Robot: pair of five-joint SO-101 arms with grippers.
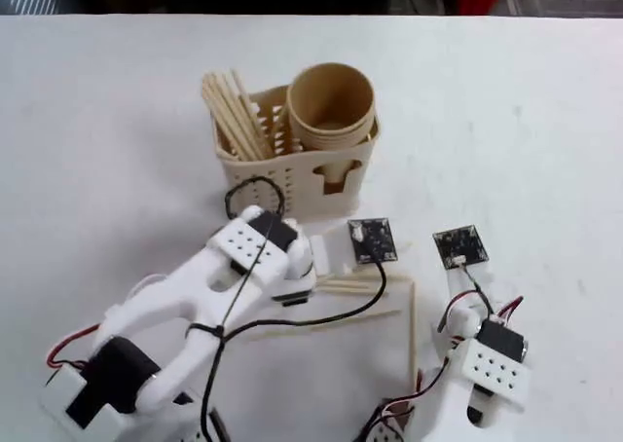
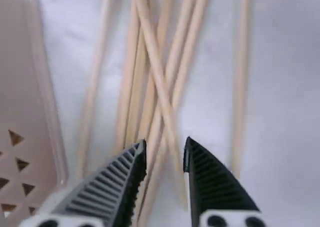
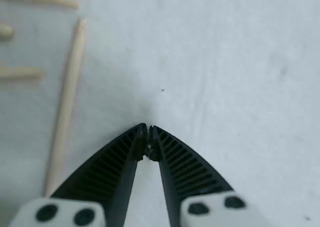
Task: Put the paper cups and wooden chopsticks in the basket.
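While your left gripper (image 2: pixel 165 142) hangs parted over the loose chopsticks (image 2: pixel 155 77), lower it squarely around one stick before clenching

left jaws: chopstick pile (image 2: pixel 158 77) crossed right ahead, basket wall (image 2: pixel 35 112) tight beside one jaw; right jaws: bare counter (image 3: pixel 225 62) ahead, just one chopstick (image 3: pixel 66 102) and the ends of others lying off one side

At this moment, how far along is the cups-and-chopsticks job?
Done: paper cups and a bundle of chopsticks stand in the basket. In hand: the left claw, open, straddles the loose chopsticks on the table. Left: that pile, plus one chopstick beside the shut right claw.
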